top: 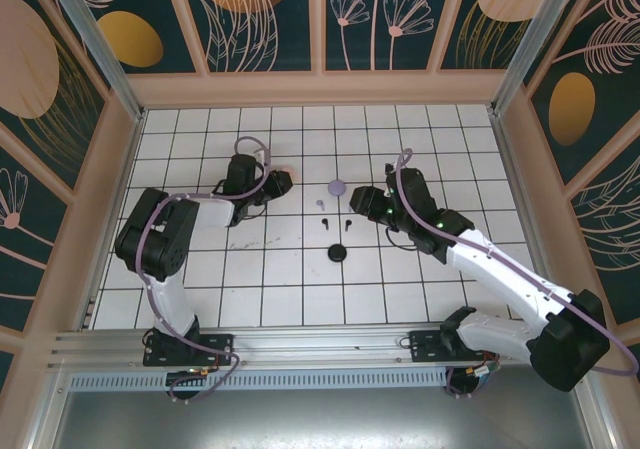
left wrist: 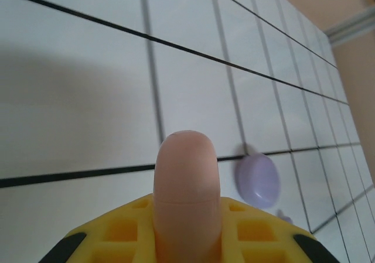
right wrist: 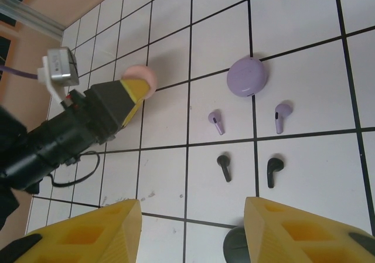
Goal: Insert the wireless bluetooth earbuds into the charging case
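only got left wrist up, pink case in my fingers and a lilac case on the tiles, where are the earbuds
Observer: Two lilac earbuds lie on the near side of the lilac case, apart from it.
Operator: any black ones
Observer: Two black earbuds lie closer to the arm bases, then a black case.
Operator: right arm busy
Observer: No, the right gripper is open and empty.
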Controlling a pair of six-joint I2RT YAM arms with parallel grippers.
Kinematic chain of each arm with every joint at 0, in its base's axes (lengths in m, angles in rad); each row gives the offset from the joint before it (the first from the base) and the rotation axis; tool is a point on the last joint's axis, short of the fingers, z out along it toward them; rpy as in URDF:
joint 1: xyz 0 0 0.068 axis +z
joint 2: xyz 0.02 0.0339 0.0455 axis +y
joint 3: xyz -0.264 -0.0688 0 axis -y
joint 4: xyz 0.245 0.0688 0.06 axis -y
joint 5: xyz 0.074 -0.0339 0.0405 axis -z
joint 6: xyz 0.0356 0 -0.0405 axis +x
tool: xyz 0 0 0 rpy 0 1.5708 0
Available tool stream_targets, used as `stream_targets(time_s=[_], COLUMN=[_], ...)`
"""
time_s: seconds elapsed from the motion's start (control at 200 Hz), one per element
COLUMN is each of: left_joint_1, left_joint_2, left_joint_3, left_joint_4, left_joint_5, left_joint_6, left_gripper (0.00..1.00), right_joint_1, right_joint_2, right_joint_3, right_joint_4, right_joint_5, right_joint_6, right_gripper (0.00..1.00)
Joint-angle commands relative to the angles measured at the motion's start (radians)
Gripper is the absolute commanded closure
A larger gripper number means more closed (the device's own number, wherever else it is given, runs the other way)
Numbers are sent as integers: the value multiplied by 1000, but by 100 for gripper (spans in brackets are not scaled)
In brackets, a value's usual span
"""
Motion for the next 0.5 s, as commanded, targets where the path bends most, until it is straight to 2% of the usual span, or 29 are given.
stream_targets(time_s=[0.0,0.275,0.495], left_joint_1=[31,67,103], left_joint_2=[50,176,211], left_joint_3=[79,230,266], left_joint_4=[-76,-210,-302], left_joint_5=[38,73,64], left_joint_6=[-38,5,54], left_gripper=[100,100,91], right_joint_1=[8,8,9], right_joint_2=[-19,-5,7], right_joint_3=[0,2,11], right_joint_4=[-32,-19,-19], right_joint_5=[17,9,14], right_joint_6=[-27,-38,-35], right_gripper=[49,49,47])
